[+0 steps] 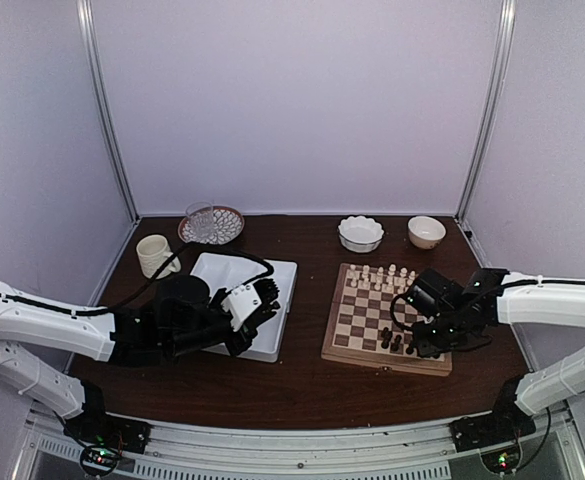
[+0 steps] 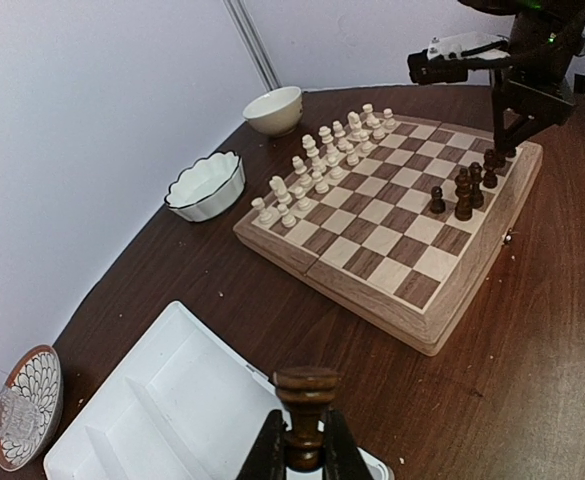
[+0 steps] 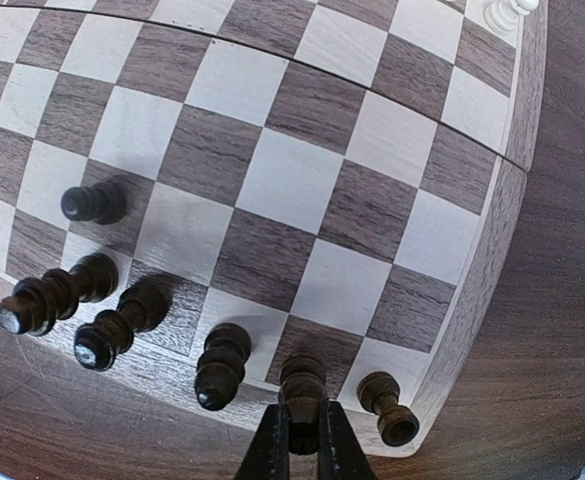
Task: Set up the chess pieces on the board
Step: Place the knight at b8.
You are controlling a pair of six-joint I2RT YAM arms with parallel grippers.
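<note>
The chessboard [image 1: 357, 322] lies right of centre; it also shows in the left wrist view [image 2: 397, 245] and the right wrist view [image 3: 282, 180]. Several dark chess pieces [image 3: 220, 365] stand along its near edge, by the right corner. My right gripper [image 3: 303, 440] is shut on a dark piece [image 3: 302, 383] over the dark square second from that corner, beside a corner piece [image 3: 387, 408]. My left gripper [image 2: 304, 458] is shut on a dark rook-like piece [image 2: 305, 400], held upright above the near edge of the white tray [image 2: 162, 400]. In the top view the left gripper [image 1: 263, 300] is over the tray and the right gripper [image 1: 413, 341] over the board.
Cream chessmen [image 2: 322, 165] fill the board's far rows. A white fluted bowl [image 1: 360, 232] and a cream bowl [image 1: 426, 231] stand behind the board. A cup [image 1: 155, 254] and a patterned plate with a glass [image 1: 210, 224] stand at the back left.
</note>
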